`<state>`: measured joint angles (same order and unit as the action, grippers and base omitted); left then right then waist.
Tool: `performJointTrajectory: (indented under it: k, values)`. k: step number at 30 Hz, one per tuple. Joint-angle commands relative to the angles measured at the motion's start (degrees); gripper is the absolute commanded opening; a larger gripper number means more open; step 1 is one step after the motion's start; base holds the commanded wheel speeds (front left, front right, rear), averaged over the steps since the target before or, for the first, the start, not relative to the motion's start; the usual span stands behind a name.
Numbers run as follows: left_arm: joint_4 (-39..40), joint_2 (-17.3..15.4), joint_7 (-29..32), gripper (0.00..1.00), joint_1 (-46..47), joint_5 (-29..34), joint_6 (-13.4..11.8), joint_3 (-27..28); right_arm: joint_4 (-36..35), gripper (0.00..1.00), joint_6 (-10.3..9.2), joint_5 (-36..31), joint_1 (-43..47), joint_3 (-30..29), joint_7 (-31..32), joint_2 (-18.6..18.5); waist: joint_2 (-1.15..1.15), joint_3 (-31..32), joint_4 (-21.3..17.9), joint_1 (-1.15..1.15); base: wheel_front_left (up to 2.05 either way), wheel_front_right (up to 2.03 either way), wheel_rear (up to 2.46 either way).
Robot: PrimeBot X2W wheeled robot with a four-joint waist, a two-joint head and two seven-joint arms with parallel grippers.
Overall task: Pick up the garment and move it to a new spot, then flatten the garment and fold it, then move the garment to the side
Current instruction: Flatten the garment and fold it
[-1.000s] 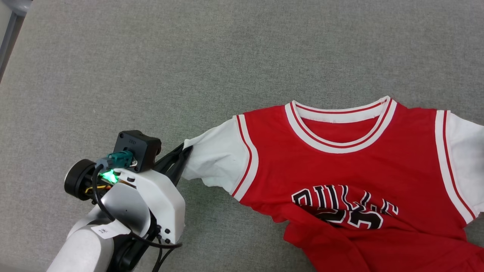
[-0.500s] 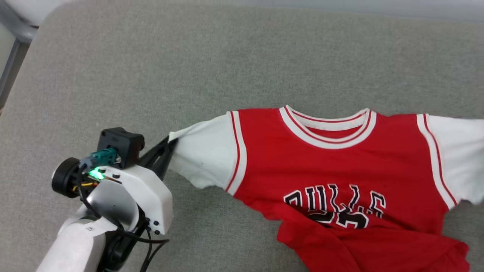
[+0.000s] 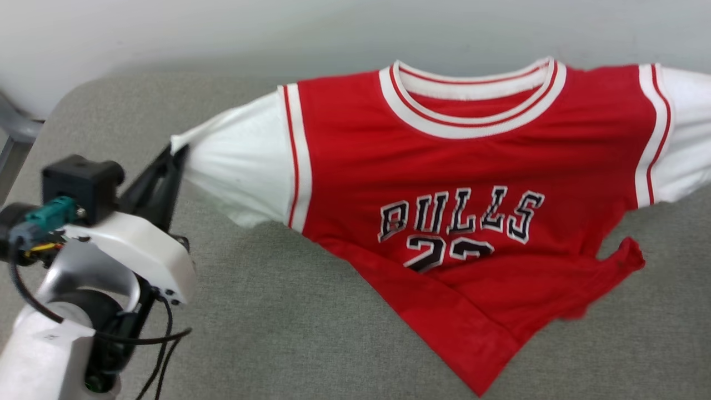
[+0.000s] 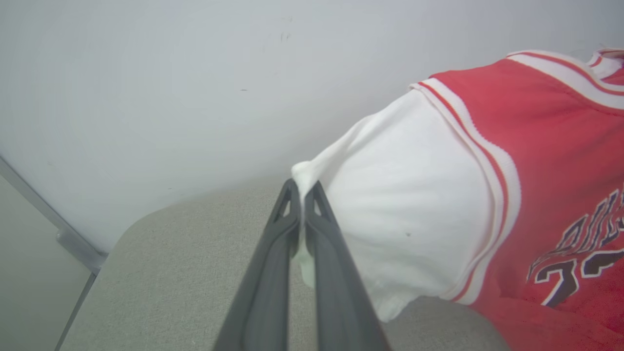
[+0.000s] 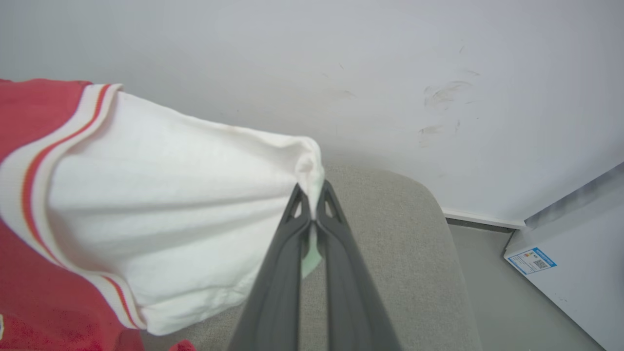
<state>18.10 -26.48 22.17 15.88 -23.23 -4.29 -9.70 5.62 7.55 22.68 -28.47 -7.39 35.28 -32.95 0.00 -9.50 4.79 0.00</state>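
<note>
garment [image 3: 444,166]: held up, spread wide
L gripper [image 4: 302,194]: jaws clamped on white sleeve tip
R gripper [image 5: 312,194]: jaws clamped on other sleeve tip

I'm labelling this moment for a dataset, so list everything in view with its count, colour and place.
garment: one, red jersey with white sleeves and black lettering; held up by both sleeves over the padded surface.
padded surface: one, grey fabric, under the garment.
wall: one, white, behind the padded surface.
metal bar: one, grey, at the far left against the wall.
box: one, white with a blue label, low to the right of the padded surface.
left gripper: one, dark fingers, shut on a sleeve tip.
right gripper: one, dark fingers, shut on the other sleeve tip.
</note>
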Motion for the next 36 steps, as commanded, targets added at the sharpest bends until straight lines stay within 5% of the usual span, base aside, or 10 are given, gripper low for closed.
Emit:
performJointTrajectory:
  k: [1,18,28,36]
  values:
    - [0.36,-0.60,-0.68,0.00,0.98,0.46,-0.61,1.18,-0.88,0.00,-0.12,0.26,-1.32,-0.40,-0.32,-0.74,0.00,1.48,-1.03,0.00,0.00,0.00,0.00]
    - [1.51,-5.80,-5.32,0.00,11.51,0.72,0.18,8.37,-8.10,0.00,-0.12,2.14,-9.61,0.21,-0.64,-1.47,0.00,3.57,-3.28,0.00,0.00,0.00,0.00]
    - [-4.32,-10.11,-3.64,0.00,20.81,-1.50,4.68,8.61,-4.71,0.00,-0.13,2.46,-18.28,1.98,-2.14,-2.76,0.00,-3.58,-4.26,0.00,0.00,0.00,0.00]
    - [-13.30,-14.32,-1.78,0.00,38.63,-1.96,9.68,5.31,2.35,0.00,-0.13,0.27,-34.48,5.06,-4.54,-2.79,0.00,-14.98,-5.42,0.00,0.00,0.00,0.00]
